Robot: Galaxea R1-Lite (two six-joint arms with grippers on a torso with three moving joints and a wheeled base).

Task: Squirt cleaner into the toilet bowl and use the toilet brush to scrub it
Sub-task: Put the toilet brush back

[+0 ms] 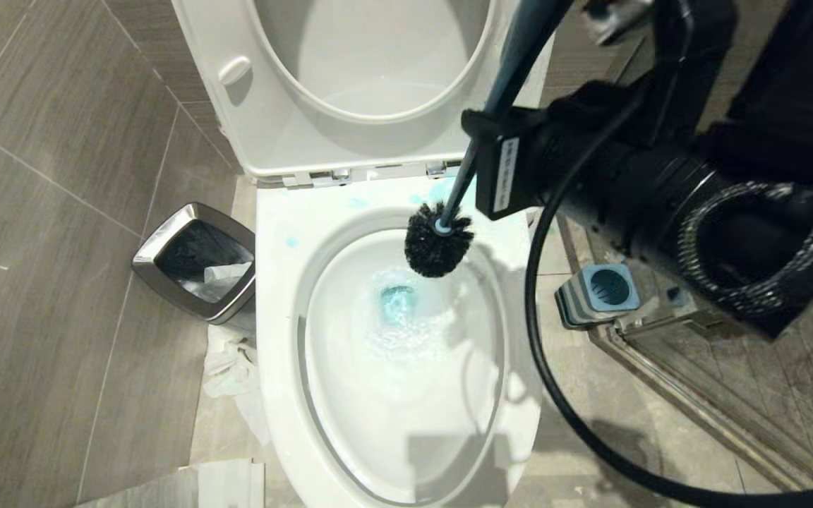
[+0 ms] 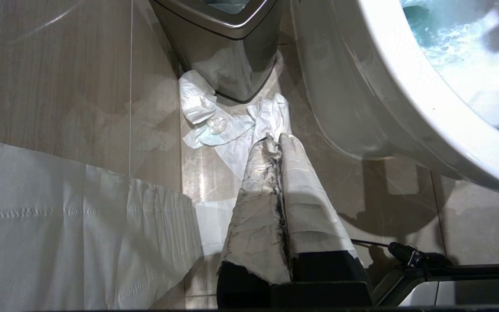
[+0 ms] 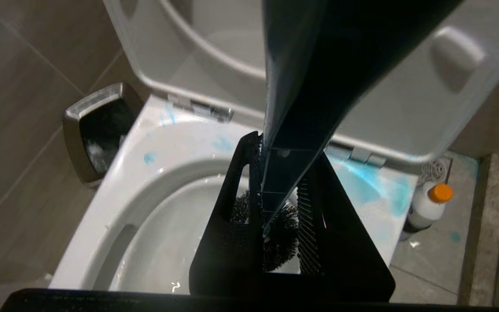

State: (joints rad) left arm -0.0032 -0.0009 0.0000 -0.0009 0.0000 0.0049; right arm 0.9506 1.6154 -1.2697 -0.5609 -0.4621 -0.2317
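Toilet brush: a light, stiff tool with a long slim handle, judged best taken high on the shaft. The handle is clamped between the right gripper jaws, bristle head hanging over the toilet bowl above blue cleaner. The left gripper is closed, parked near the floor.

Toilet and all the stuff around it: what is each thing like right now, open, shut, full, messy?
Seat: up.
Bowl: open, blue smears on rim.
Cleaner: pooled blue and foamy at the bottom.
Brush: held over the bowl's back.
Right gripper: shut on the brush.
Left gripper: shut, empty, low by the bowl.
Bin: open, paper inside.
Stand: empty.
Bottle: capped, upright.
Paper: crumpled on floor.
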